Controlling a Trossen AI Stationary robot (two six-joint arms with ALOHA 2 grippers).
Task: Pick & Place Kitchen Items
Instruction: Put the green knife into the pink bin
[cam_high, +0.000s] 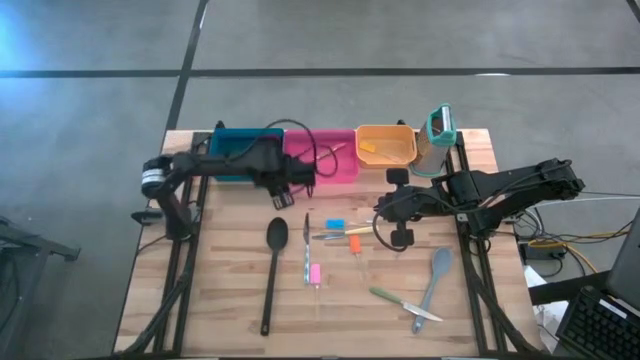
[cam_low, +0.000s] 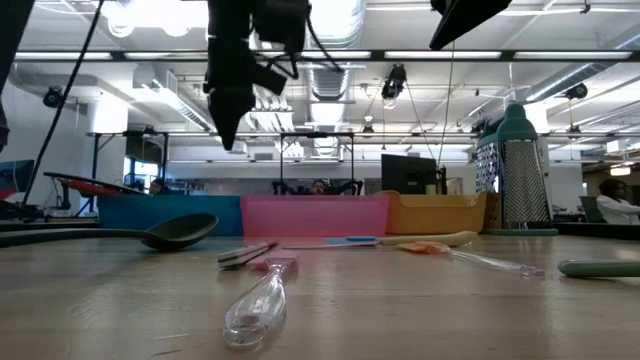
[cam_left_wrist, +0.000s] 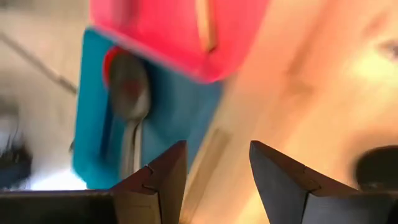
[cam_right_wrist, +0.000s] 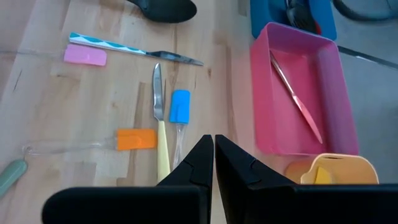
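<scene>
Teal bin (cam_high: 232, 142), pink bin (cam_high: 335, 165), orange bin (cam_high: 386, 146).

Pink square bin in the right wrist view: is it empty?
No, the pink square bin holds one long slim utensil lying diagonally on its floor.

A: What lies loose on the boards?

B: A long black spoon (cam_high: 272, 272), bowl toward the bins, handle running to the near edge. Beside it a patterned-handled knife (cam_high: 307, 254) and a pink-headed clear spatula (cam_high: 315, 276).

A: And mid-table?

B: A blue-headed spatula (cam_high: 334, 224), a yellow-handled knife (cam_high: 340, 233), an orange-headed spatula (cam_high: 353, 245), close together.

A: Further right?

B: A grey spatula (cam_high: 434, 281) crossing a green-handled knife (cam_high: 404, 305).

A: In the bins?

B: A red-headed spoon (cam_left_wrist: 127, 93) in the teal one; a slim reddish knife (cam_right_wrist: 296, 97) lies diagonally in the pink one.
</scene>
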